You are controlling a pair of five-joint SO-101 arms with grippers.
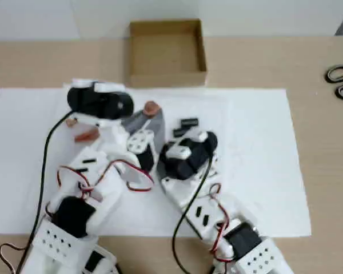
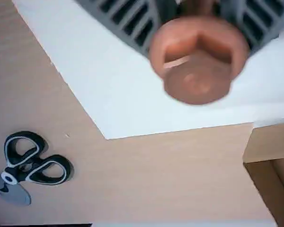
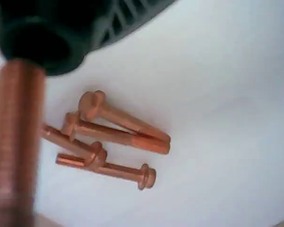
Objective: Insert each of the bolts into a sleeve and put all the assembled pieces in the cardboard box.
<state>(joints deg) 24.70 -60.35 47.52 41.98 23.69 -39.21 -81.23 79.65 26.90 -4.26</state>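
Bolt [image 2: 198, 56] sits clenched in my left pincer [image 2: 196, 21], head outward; my right pincer [image 3: 57, 21] grips a black sleeve [image 3: 33, 47] with a copper shank [image 3: 14, 142] running out of it. Stiff, smooth metal (likely slippery): I'd hold it by the shank just under the head.

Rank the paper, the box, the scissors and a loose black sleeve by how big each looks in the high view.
Largest to smallest:
1. paper
2. box
3. scissors, partly cut off at the frame edge, yet clearly bigger than the next
4. sleeve
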